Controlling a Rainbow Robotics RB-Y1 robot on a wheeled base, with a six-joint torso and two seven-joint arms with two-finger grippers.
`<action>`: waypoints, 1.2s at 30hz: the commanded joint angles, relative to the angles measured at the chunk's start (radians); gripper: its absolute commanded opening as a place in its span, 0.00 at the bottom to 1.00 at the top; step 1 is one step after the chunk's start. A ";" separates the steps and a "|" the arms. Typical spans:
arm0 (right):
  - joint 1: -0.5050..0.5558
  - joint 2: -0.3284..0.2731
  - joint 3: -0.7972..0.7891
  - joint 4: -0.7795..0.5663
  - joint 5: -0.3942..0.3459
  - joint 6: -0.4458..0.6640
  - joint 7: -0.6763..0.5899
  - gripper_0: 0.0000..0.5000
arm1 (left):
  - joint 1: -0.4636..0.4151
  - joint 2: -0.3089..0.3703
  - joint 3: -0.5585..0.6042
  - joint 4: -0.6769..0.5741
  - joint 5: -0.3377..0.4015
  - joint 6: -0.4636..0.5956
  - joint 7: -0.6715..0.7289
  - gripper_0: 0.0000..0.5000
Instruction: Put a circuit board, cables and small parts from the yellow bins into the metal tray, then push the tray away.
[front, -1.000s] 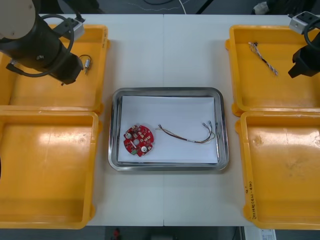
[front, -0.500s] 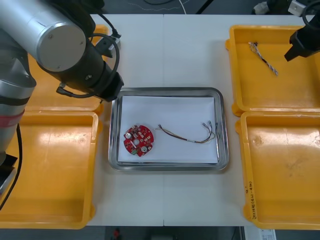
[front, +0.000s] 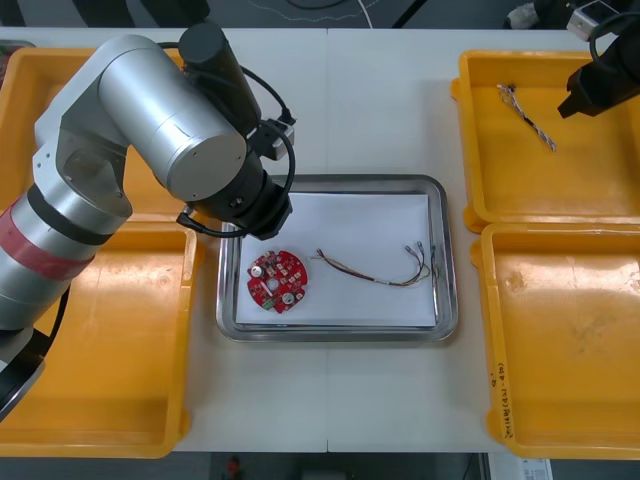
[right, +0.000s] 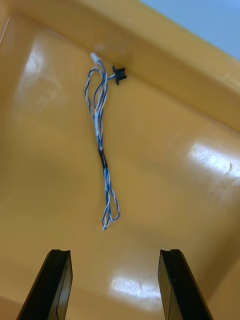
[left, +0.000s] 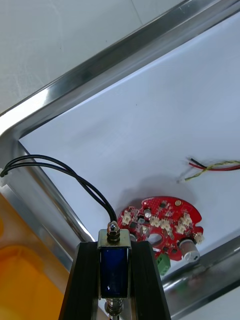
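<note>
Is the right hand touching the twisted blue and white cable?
Apart. The right wrist view shows bare yellow bin floor between the open right hand and the twisted blue and white cable.

Your pale worktop, and the dark room at its edges.
You're looking steeply down at a light, evenly lit worktop (front: 350, 110), with a thin seam (front: 327, 100) running straight down from the top centre of the frame. Along the top edge, past the worktop's far side, you see dark floor (front: 450, 12) with a pale cord (front: 310, 8) looping across it. Another dark strip runs along the bottom edge.
</note>
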 joint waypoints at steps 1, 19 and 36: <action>-0.064 -0.002 0.009 0.026 -0.023 -0.083 0.032 1.00 | -0.029 -0.015 -0.029 0.043 -0.001 -0.073 0.069 0.00; -0.024 0.077 -0.018 0.189 -0.088 -0.416 0.041 1.00 | -0.060 -0.015 -0.184 0.214 -0.047 -0.263 0.057 0.01; 0.057 0.096 -0.018 0.189 -0.143 -0.523 0.052 1.00 | -0.066 -0.015 -0.184 0.221 -0.051 -0.274 0.045 1.00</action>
